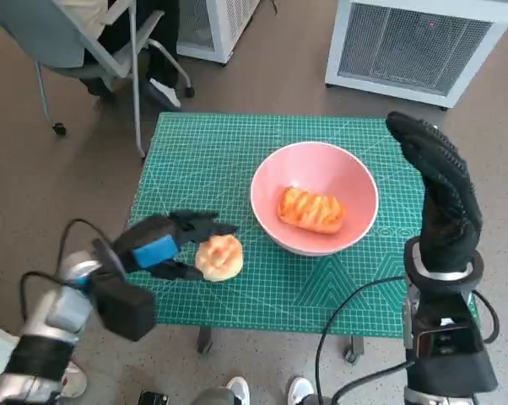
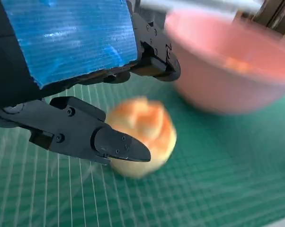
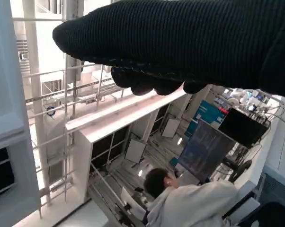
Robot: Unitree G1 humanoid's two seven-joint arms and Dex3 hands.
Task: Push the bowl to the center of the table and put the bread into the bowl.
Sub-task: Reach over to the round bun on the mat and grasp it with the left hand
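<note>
Left hand (image 1: 165, 245): being held low over the mat's near left part, well left of the bowl; the fingers (image 2: 116, 144) are spread to either side of the bun, and whether they are touching it cannot be told, so nothing is plainly being gripped.
Bun (image 1: 219, 256): a round golden roll, being kept on the mat just left of the bowl's near rim, apart from the bowl; in the left wrist view (image 2: 142, 135) it is being framed between the black fingers.
Mat (image 1: 203, 160): a green gridded sheet, being used as the cover of the whole table top; the bowl is resting on it.
Bowl (image 1: 355, 181): pink and round, being seen right of the mat's middle; its wall is blurred in the left wrist view (image 2: 227, 80).
Bread (image 1: 310, 210): a long glazed loaf, being held inside the bowl, on its bottom.
Right hand (image 1: 440, 190): being raised upright just right of the bowl, above the mat's right edge; the gloved fingers are being held out straight and close together, and nothing is being held (image 3: 190, 42).
Person (image 3: 190, 203): being shown in the right wrist view, in a pale top, far beyond the bowl.
Chair (image 1: 85, 42): being seen on the floor beyond the bowl, past the mat's far left corner.
</note>
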